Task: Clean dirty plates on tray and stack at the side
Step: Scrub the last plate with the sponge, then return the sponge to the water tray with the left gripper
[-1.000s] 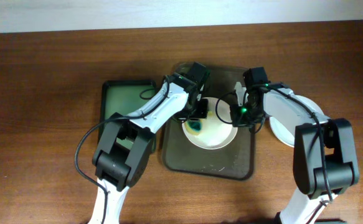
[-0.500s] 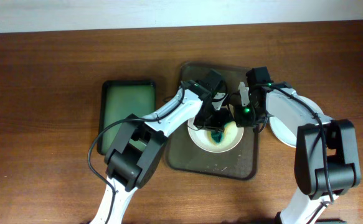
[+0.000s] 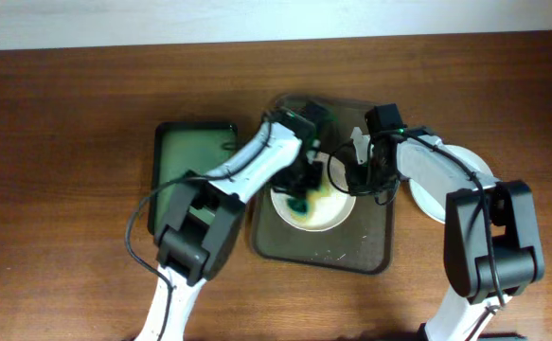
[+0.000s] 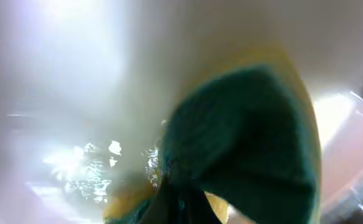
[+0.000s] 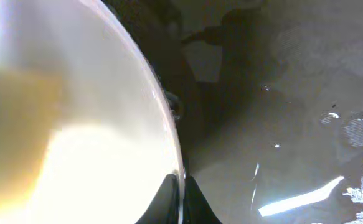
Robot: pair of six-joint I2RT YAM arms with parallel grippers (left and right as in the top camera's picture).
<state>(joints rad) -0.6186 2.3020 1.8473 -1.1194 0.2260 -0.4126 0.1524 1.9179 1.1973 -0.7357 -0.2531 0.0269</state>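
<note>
The round white plate [image 3: 325,210] lies in the big dark tray with a raised rim [image 3: 351,258]. The tray sits halfway between the table's left and right edges, nearer the far edge. The left gripper [image 3: 304,187] squeezes a teal sponge [image 4: 249,143] onto the plate. The right gripper [image 3: 357,172] pinches the plate's rim. I think the sponge should rub small circles over the plate while the rim is held tight. Another plain white plate [image 3: 429,205] waits toward the right edge.

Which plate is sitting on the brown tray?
The plate under the teal sponge; the other plate lies beside the tray, to its right.
</note>
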